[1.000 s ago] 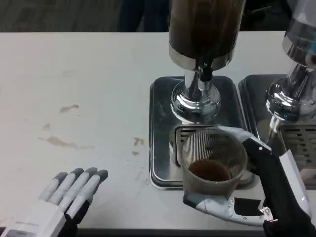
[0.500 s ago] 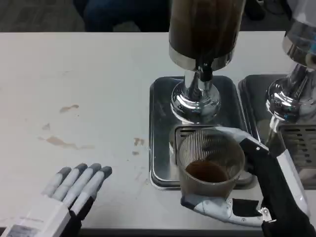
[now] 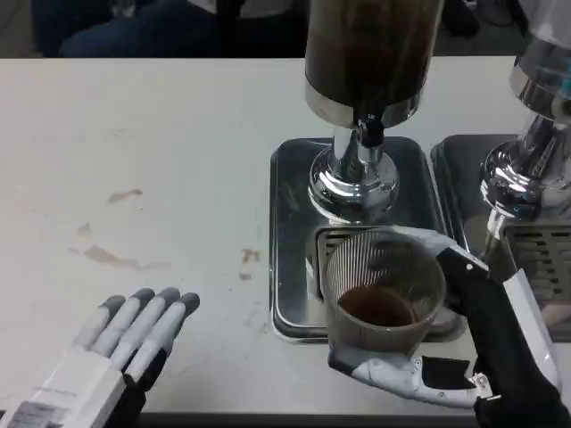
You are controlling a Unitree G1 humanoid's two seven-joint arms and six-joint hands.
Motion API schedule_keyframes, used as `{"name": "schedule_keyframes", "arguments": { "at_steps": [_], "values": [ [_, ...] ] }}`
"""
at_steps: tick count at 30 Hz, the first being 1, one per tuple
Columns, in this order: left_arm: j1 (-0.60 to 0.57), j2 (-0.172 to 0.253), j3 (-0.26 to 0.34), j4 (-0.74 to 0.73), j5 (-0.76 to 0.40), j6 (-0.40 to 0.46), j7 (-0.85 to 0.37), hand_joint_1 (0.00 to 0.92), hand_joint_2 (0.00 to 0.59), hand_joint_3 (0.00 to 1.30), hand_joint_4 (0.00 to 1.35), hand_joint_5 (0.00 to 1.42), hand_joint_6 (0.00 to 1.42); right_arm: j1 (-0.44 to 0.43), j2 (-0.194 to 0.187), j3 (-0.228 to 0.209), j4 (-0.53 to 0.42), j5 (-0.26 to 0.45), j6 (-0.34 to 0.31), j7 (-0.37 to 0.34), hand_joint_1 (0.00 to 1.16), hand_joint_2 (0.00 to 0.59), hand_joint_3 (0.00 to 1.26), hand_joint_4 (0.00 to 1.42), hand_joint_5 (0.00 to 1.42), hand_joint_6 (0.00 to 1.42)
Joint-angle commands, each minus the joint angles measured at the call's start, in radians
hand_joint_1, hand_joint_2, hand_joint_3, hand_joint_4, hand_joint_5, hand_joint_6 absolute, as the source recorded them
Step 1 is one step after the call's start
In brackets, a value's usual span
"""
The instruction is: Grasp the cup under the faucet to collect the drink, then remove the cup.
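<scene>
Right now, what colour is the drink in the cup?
Dark brown, pooled low in the ribbed translucent cup that the right hand holds; head view.

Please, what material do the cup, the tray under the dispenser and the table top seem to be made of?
The cup, held by the right hand: likely thin translucent plastic, ribbed; the brown drink shows through its wall.
The drip tray: polished metal, probably stainless steel, since it is silver and mirrors the dispenser base.
The table: a matte white top, perhaps laminate; it shows brown stains, no glare.

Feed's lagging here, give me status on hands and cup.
Right hand holds cup, drink inside, over the tray below the faucet. Left hand open above table. Nothing blocking.
</scene>
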Motion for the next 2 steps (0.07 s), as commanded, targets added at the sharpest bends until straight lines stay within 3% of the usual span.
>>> {"name": "schedule_keyframes", "arguments": {
  "at_steps": [1,2],
  "values": [
    [0.002,-0.011,-0.016,-0.017,0.010,0.014,0.005,0.000,0.122,0.00,0.00,0.00,0.00,-0.007,0.008,-0.004,-0.029,0.026,-0.023,-0.007,1.05,0.188,0.81,0.82,0.97,1.33],
    [0.002,-0.012,-0.017,-0.018,0.010,0.015,0.005,0.000,0.122,0.00,0.00,0.00,0.00,-0.007,0.008,-0.005,-0.029,0.026,-0.022,-0.007,1.04,0.188,0.81,0.82,0.97,1.33]
  ]
}}
